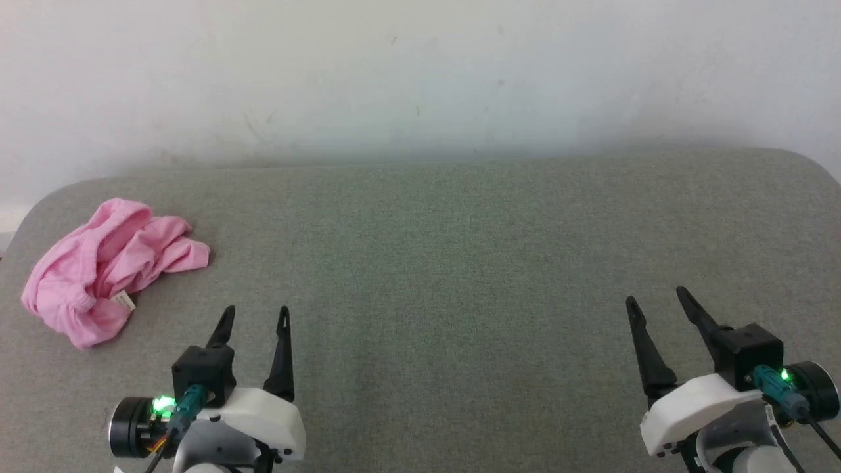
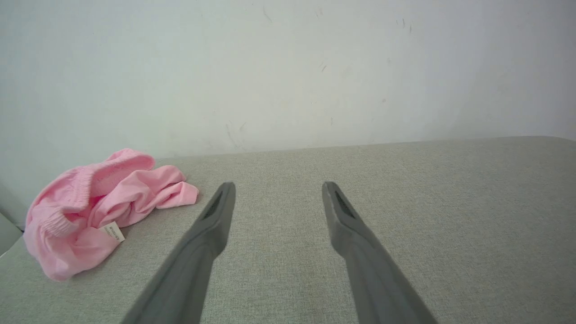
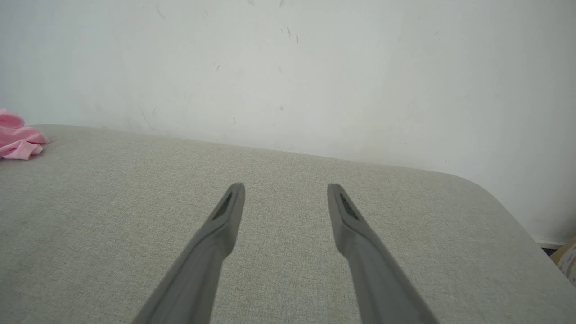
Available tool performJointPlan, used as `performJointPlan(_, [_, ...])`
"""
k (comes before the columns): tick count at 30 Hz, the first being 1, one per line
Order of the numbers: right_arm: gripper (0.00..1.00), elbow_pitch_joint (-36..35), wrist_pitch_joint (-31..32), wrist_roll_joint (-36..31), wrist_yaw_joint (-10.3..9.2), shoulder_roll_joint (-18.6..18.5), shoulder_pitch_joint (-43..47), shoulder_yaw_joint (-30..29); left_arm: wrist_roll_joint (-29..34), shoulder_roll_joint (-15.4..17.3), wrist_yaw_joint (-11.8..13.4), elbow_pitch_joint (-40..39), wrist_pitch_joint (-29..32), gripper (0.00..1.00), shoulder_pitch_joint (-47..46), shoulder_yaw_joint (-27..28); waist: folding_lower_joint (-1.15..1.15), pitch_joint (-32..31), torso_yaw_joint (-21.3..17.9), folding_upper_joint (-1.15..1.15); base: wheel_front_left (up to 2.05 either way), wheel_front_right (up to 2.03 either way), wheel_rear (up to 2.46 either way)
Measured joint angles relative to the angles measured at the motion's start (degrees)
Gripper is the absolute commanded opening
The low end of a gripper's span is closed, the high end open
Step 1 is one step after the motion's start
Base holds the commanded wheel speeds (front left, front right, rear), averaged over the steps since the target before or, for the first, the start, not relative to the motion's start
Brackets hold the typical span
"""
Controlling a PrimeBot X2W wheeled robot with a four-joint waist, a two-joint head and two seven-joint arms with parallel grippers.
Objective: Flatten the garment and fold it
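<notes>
— Where's the garment?

— The garment [image 1: 112, 269] lies bunched up at the far left of the counter [image 1: 460, 295], with its label [image 1: 123, 301] poking out on my side. The left jaws stand wide and empty near it. The right jaws, also wide and empty, hover well apart over bare counter on the right.

— How do you start?

— I judge the pickup comes first. I'd send the left jaws to a gathered edge, not the middle of the heap, pinch few layers, and drag it toward the centre where both arms reach. Thin cloth bunches easily, so I'd go low and slow.
</notes>
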Motion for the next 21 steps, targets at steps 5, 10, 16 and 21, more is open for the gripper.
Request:
performJointPlan(5, [1.0, 0.03, -0.58, 0.07, 0.0, 0.0, 0.0, -0.1, -0.16, 0.0, 0.44, 0.13, -0.59, 1.0, 0.01, -0.38, 0.0, 0.01, 0.02, 0.0, 0.0, 0.0, 0.0])
performJointPlan(10, [1.0, -0.02, -1.33, 0.07, 0.0, 0.0, 0.0, -0.21, -0.55, 0.0, 0.63, 0.23, -1.44, 1.0, 0.02, -0.88, 0.0, -0.06, 0.25, 0.0, 0.0, 0.0, 0.0])
performJointPlan(16, [1.0, -0.1, -2.07, 0.04, 0.0, 0.0, 0.02, 0.21, -1.11, 0.0, 1.03, 0.27, -2.02, 1.0, 0.03, -1.26, 0.0, -0.16, 0.91, 0.0, 0.0, 0.0, 0.0])
performJointPlan(21, [1.0, -0.27, -2.63, 0.07, 0.0, 0.0, 0.05, 0.11, -1.53, 0.0, 1.52, 0.29, -2.61, 1.0, 0.06, -1.52, 0.01, -0.27, 1.82, 0.0, 0.0, 0.0, 0.0])
